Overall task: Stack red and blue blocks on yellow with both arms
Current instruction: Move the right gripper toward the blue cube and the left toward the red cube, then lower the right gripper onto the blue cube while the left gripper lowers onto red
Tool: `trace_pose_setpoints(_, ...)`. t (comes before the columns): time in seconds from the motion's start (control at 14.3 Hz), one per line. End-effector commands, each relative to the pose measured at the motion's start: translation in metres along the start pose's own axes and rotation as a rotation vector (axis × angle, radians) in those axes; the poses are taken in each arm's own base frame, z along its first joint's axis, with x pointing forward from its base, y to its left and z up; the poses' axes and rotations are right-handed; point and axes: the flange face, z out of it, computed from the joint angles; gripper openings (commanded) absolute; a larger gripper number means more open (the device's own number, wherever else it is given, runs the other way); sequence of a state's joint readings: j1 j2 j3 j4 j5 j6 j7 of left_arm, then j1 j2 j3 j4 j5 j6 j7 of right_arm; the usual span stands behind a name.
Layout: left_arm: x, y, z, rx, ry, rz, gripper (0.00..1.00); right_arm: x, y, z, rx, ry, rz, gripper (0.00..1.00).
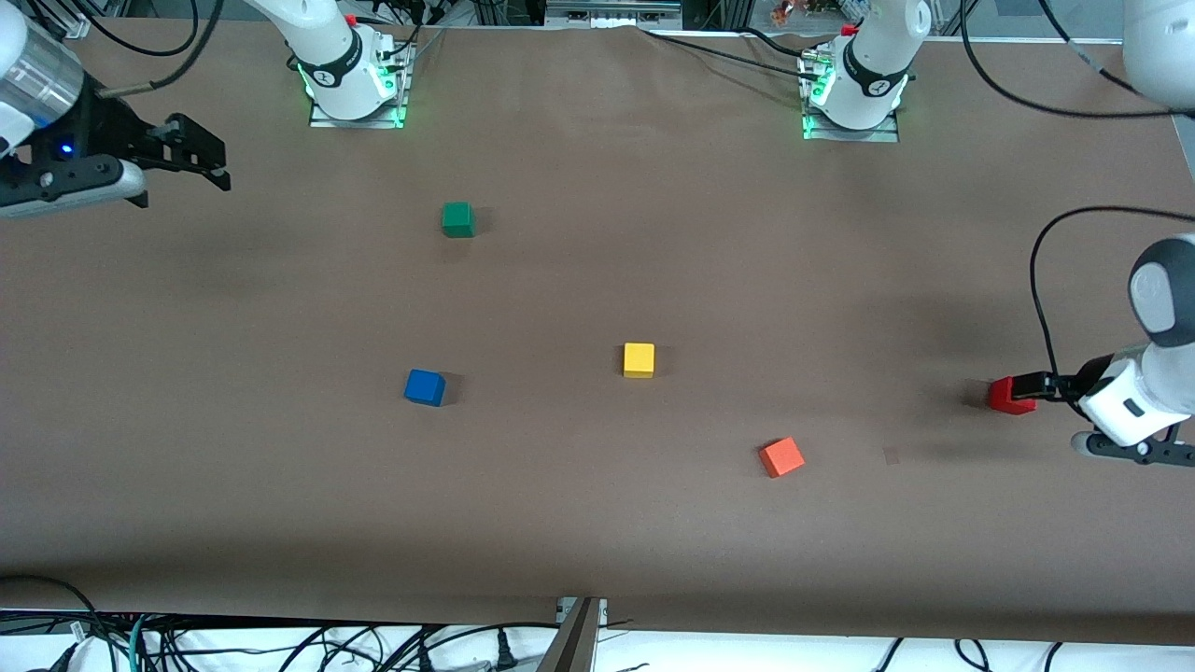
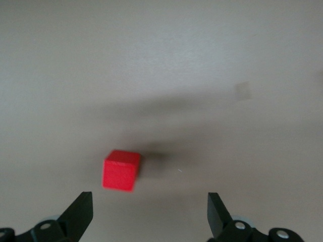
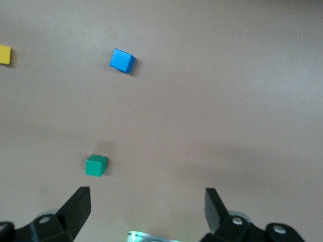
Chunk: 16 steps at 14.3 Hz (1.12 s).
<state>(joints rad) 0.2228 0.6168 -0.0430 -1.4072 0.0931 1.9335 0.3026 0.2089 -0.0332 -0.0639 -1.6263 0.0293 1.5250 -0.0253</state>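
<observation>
Left end effector (image 2: pixel 149 212) hovers spread over red block (image 2: pixel 121 170); right end effector (image 3: pixel 147 207) moves, spread.

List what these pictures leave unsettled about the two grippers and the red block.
- Left gripper height: the front view puts it beside the red block, touching or not unclear; the left wrist view shows the red block ahead of its open fingers, ungripped.
- Right gripper: its arm is cut off by the front view's edge, but the right wrist view shows it hangs high over the table.
- Red block's face toward the left gripper: hidden in the front view.
</observation>
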Motion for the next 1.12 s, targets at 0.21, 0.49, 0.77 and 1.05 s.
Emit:
trace_pose_setpoints(0.21, 0.0, -0.047, 0.089, -0.003, 0.026, 0.173, 1.0, 0.087, -0.05, 0.115, -0.007, -0.006, 0.134, 1.0)
trace_pose_setpoints(0.49, -0.009, -0.055, 0.112, -0.004, 0.036, 0.214, 1.0, 0.152, -0.084, 0.248, 0.047, 0.059, 0.225, 1.0)
trace_pose_setpoints(0.77, -0.026, -0.048, 0.134, -0.04, -0.009, 0.213, 1.0, 0.166, -0.087, 0.313, 0.038, 0.058, 0.327, 1.0)
trace_pose_setpoints(1.05, -0.045, -0.053, 0.14, -0.069, -0.031, 0.187, 1.0, 0.166, -0.109, 0.357, 0.035, 0.065, 0.379, 1.0)
